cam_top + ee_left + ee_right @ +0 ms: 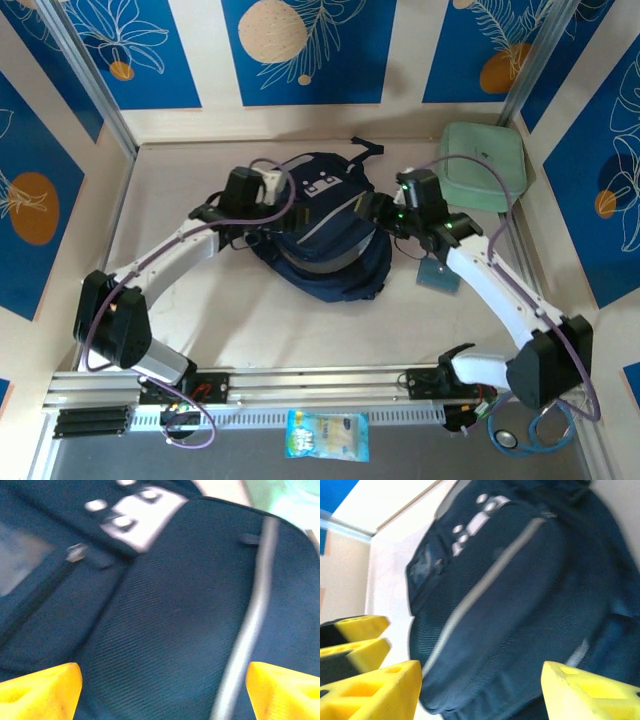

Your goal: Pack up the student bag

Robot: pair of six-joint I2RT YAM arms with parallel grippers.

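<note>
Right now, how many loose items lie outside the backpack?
4: green case in far right corner, small blue item right of the student bag, packet and blue stethoscope at near edge. Others may be hidden.

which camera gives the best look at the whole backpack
Top external: the student bag lies whole, outline and straps in view. Left wrist gives a blurred close-up of its pocket and grey stripe; right wrist shows most of its front, tilted and cut off at the edges.

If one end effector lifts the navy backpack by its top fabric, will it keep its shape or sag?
Probably it sags: the student bag is soft woven fabric, lying slumped on the table. It likely will not roll, since it lies flat. Its loose black strap may trail and snag.
</note>
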